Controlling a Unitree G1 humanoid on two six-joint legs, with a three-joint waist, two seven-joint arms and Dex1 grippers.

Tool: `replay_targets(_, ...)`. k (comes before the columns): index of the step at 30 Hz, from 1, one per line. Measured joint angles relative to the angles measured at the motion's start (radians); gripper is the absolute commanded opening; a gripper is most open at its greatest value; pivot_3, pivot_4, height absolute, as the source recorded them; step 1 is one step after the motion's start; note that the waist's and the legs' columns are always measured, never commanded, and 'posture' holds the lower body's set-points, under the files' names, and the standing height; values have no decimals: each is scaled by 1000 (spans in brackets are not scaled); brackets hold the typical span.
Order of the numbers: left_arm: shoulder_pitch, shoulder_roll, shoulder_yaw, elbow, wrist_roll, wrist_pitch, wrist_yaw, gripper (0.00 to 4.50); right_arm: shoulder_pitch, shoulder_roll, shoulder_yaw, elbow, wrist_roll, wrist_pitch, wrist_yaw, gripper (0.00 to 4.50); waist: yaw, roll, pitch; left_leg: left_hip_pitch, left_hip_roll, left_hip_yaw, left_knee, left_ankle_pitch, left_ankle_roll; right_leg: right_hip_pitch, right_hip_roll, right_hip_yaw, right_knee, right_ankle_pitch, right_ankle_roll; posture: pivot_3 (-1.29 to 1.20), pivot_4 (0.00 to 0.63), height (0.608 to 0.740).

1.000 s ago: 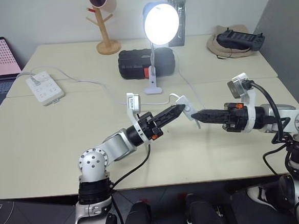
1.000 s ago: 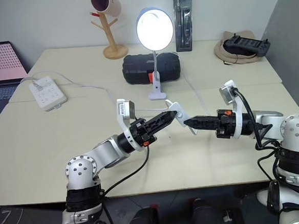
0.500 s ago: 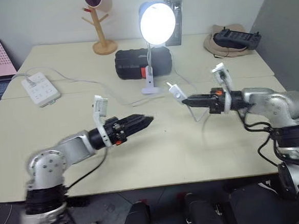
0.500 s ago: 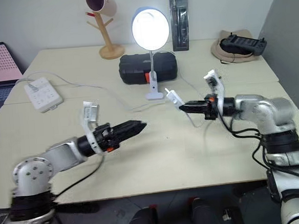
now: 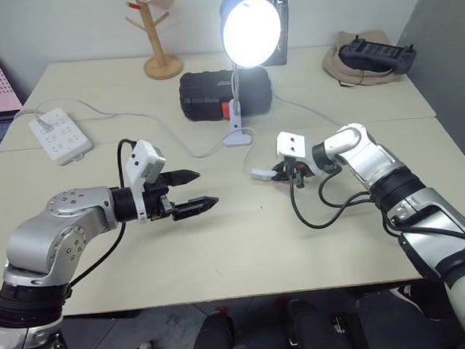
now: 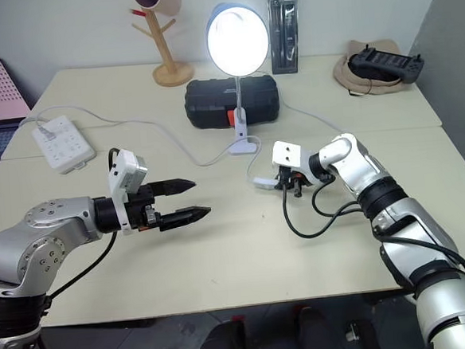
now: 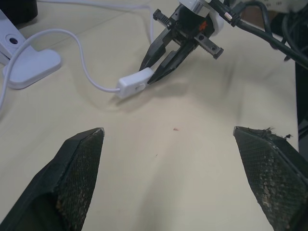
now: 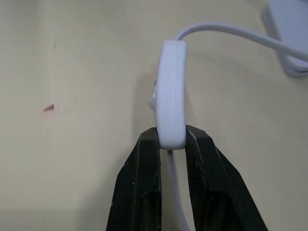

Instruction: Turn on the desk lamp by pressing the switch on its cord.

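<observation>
The desk lamp (image 5: 248,31) stands lit near the back of the bench (image 5: 222,255), in front of a black case (image 5: 211,96). Its cord (image 7: 72,53) runs from the white base across the bench to the switch (image 7: 134,83), which lies low over the surface just in front of the base. The right tool (image 8: 171,139) is clamped on one end of the switch. The left tool (image 5: 198,190) hovers well apart to the left, its fingers (image 7: 77,168) spread wide with nothing between them.

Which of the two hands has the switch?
The right hand: its fingers are shut on the end of the switch. The left hand is open, apart from it, holding nothing.
</observation>
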Motion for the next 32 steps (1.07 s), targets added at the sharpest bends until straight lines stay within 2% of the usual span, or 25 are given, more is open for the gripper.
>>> replay_targets(2,0,-3,0,6,9,0,-6,4475,-17,14,-3,35,-31,-34,1,357,1,0,0,0,0,0,1,0,0,0,0,-1,0,0,0,0,150,740)
replay_targets(4,0,-7,0,6,16,0,-10,4500,-24,21,-6,60,-46,-60,0,1065,1,0,0,0,0,0,2,-2,3,1,0,-1,1,0,0,0,150,740)
replay_targets(5,0,-8,0,6,23,-1,-12,4500,-26,24,-10,69,-53,-70,0,1100,1,0,0,0,0,0,2,-2,3,1,0,-1,1,0,0,0,150,740)
replay_targets(9,0,-9,-2,7,53,-12,-31,4500,-26,28,-33,111,-71,-79,6,2162,1,0,0,0,0,0,5,-2,4,0,0,-1,6,0,0,0,150,740)
replay_targets(10,-1,-9,-3,8,57,-15,-35,4500,-26,27,-43,111,-69,-77,15,2265,1,0,0,0,-1,-1,6,-2,4,0,0,-1,7,0,0,0,150,740)
replay_targets(16,-25,-7,-13,49,87,-13,-72,4500,-1,-32,-151,-24,-8,46,95,3822,1,0,0,1,-1,-2,6,-2,4,0,0,-1,12,0,0,0,150,740)
replay_targets(17,-26,-5,-16,59,94,-13,-77,4500,8,-43,-167,-57,9,80,112,4196,1,0,0,2,-1,-2,7,-2,4,0,0,-1,13,0,0,0,150,740)
replay_targets(20,-55,7,-30,91,105,-14,-105,4500,77,-96,-205,-214,63,220,158,4409,3,0,0,2,-1,-3,7,-2,4,0,1,-2,14,0,0,0,150,740)
replay_targets(23,-127,64,-31,190,153,-44,-158,4500,252,-230,-343,-529,171,412,154,4409,18,0,1,0,-2,-7,7,-2,4,0,1,-5,14,-1,-1,0,150,740)
replay_targets(25,-160,78,-28,246,184,-59,-179,4500,332,-292,-420,-652,214,501,133,4409,17,0,1,1,-3,-6,7,-2,4,0,0,-4,14,-1,-1,0,150,740)
replay_targets(32,-196,67,-66,311,242,-113,-242,4500,465,-320,-530,-906,323,702,19,4409,0,0,1,3,0,-3,7,-1,5,0,3,-2,16,-1,-1,0,150,740)
